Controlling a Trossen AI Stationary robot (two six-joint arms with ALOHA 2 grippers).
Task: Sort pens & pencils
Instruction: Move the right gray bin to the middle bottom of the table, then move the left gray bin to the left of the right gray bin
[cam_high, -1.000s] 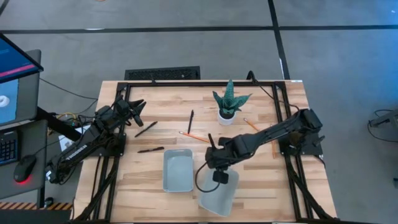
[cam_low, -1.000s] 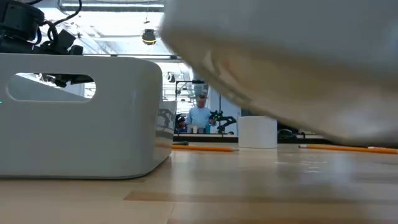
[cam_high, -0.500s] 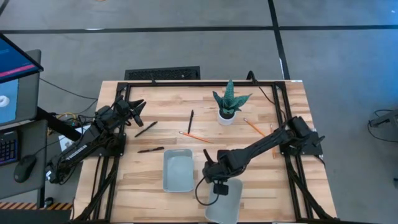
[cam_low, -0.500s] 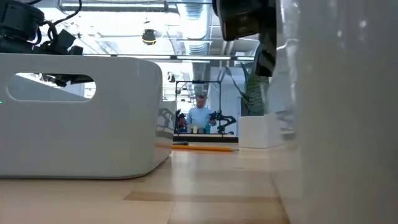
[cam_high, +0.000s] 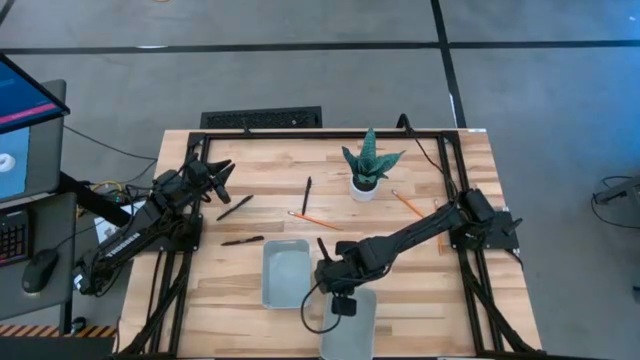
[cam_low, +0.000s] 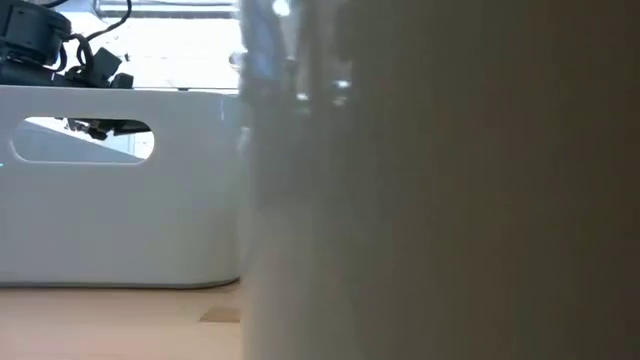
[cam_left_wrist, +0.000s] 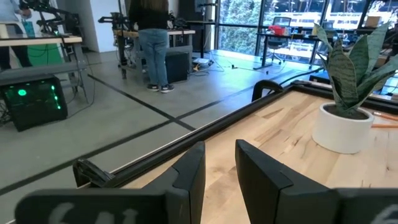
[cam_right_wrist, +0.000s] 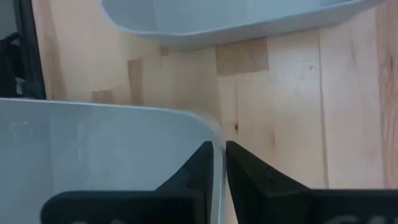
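Three black pens lie flat on the wood: one (cam_high: 235, 207), one (cam_high: 243, 240), one (cam_high: 307, 195). Two orange pencils (cam_high: 313, 219) (cam_high: 407, 203) lie near the plant. A grey tray (cam_high: 287, 272) stands on the table. My right gripper (cam_high: 337, 289) (cam_right_wrist: 219, 155) is shut on a second grey tray (cam_high: 349, 322) just right of the first, by the near edge. That tray (cam_low: 440, 180) fills most of the low view. My left gripper (cam_high: 218, 178) (cam_left_wrist: 217, 174) is open, raised over the table's far left part, holding nothing. My right gripper pinches the second tray's rim (cam_right_wrist: 208, 121) at its far end, near a corner. One finger (cam_right_wrist: 196, 165) is inside the tray and one (cam_right_wrist: 249, 168) outside. The fingers come from above, pointing down. Whether the tray's base rests on the table I cannot tell.
A potted plant (cam_high: 367, 165) (cam_left_wrist: 342, 124) in a white pot stands at the table's far middle. A black frame (cam_high: 320, 132) runs along the table's far and side edges. Bare wood lies between the trays and the plant. A person stands in the room behind.
My right gripper has moved toward the table's left and near edge, carrying the second tray. The tray, first raised and tilted askew, has come down, turned parallel to the first tray and stands close beside it, right before the low camera.
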